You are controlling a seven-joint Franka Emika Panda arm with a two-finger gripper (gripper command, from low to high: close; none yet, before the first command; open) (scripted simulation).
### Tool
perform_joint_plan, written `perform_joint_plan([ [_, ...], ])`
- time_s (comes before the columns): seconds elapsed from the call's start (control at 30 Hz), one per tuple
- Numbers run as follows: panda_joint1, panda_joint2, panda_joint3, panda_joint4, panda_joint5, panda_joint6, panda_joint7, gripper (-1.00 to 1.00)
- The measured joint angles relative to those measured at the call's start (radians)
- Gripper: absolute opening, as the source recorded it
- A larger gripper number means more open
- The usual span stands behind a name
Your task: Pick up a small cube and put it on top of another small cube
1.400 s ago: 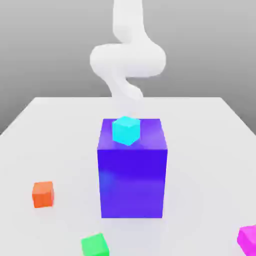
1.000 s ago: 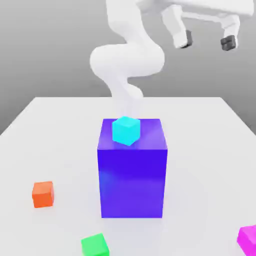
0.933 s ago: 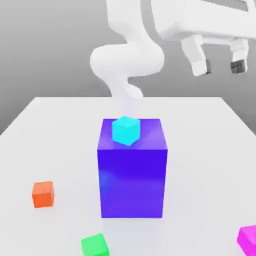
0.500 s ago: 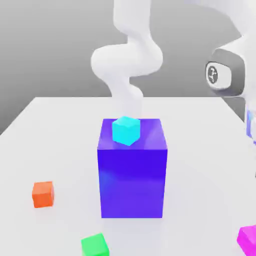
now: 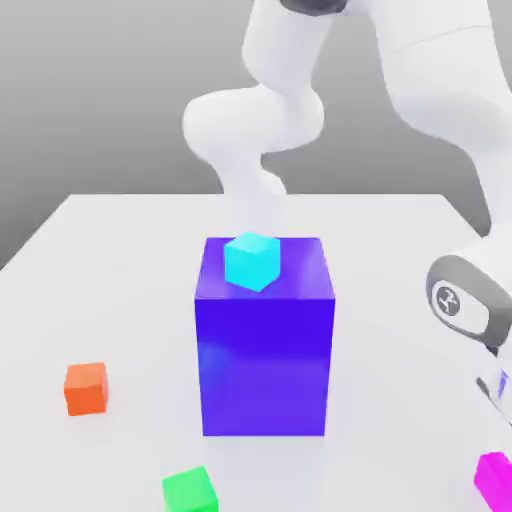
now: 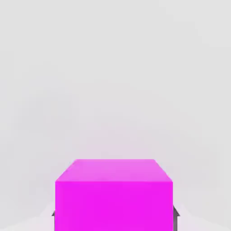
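Observation:
A small magenta cube lies on the white table near the front corner on the exterior view's right. My arm reaches down over it there. In the hand view the magenta cube sits between my gripper, and a dark finger presses against each of its side faces, so the gripper is shut on it. A small cyan cube rests on top of the tall blue block in the middle of the table.
A small orange cube lies on the table at the exterior view's left. A small green cube sits at the front edge. The tall blue block stands between them and my arm.
My arm swung from high at the right down to the magenta cube. The fingers, wide open a second ago, have closed on the cube. The other cubes stayed put.

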Motion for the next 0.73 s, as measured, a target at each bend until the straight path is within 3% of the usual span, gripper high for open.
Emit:
perform_joint_plan([
  [0.13, -0.009, -0.121, 0.005, -0.028, 0.012, -0.093, -0.006, -1.0],
  [0.33, -0.134, -0.24, -0.142, -0.115, 0.084, -0.127, 0.113, -1.0],
  [0.5, -0.243, -0.308, -0.265, -0.19, 0.144, -0.127, 0.217, -1.0],
  [0.6, -0.336, -0.232, -0.301, -0.195, 0.234, -0.054, 0.233, -1.0],
  [0.63, -0.355, -0.207, -0.299, -0.193, 0.257, -0.032, 0.229, 1.0],
  [0.73, -0.355, -0.207, -0.299, -0.193, 0.257, -0.032, 0.229, 1.0],
])
